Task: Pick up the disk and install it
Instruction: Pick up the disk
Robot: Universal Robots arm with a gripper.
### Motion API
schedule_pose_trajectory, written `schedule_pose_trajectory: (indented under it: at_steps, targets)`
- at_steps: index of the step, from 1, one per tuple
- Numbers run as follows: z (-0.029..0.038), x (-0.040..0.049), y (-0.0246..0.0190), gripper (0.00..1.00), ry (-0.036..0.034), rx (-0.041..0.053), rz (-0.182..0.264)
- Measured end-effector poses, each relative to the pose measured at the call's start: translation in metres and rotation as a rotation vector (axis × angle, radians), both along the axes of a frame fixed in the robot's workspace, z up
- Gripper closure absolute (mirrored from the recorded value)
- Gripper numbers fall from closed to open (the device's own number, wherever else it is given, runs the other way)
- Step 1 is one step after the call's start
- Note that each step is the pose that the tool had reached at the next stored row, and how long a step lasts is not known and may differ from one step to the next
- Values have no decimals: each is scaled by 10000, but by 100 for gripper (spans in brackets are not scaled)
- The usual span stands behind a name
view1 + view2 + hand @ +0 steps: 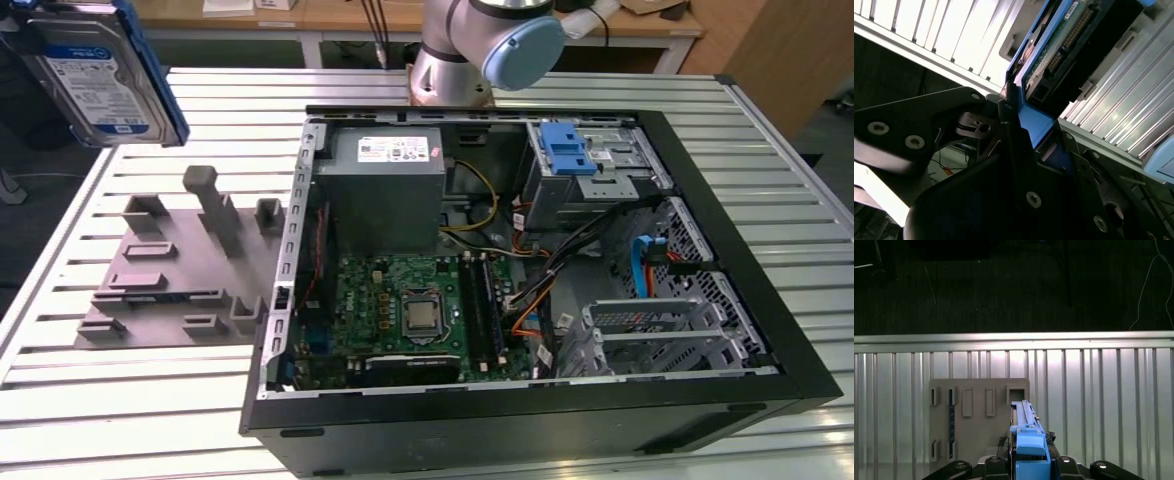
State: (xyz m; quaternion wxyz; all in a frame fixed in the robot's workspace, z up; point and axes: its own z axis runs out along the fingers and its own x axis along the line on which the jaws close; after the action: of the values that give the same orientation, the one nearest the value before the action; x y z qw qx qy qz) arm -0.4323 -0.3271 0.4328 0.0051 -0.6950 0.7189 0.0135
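The disk [100, 75], a silver drive with a white-and-blue label in a blue caddy, hangs upright in the air at the exterior view's upper left, above the slatted table and beyond the grey fixture plate [174, 270]. In the second wrist view my gripper [1026, 125] is shut on the blue caddy end of the disk [1064, 45], whose green circuit board side shows. The first wrist view looks along the disk [1026, 432] edge-on from the gripper [1029, 462], with the fixture plate [979, 410] to its left.
An open black computer case [747, 260] lies at the table's middle and the exterior view's right. Inside are a grey power-supply box [387, 185], a green motherboard [414, 310] and a blue-latched drive cage [587, 160]. The arm's base [474, 50] stands behind the case.
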Motion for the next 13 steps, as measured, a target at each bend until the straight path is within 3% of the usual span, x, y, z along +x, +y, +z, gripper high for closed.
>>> schedule_pose_trajectory:
  at_steps: [13]
  targets:
    - [153, 0, 3, 64, 1, 0, 0]
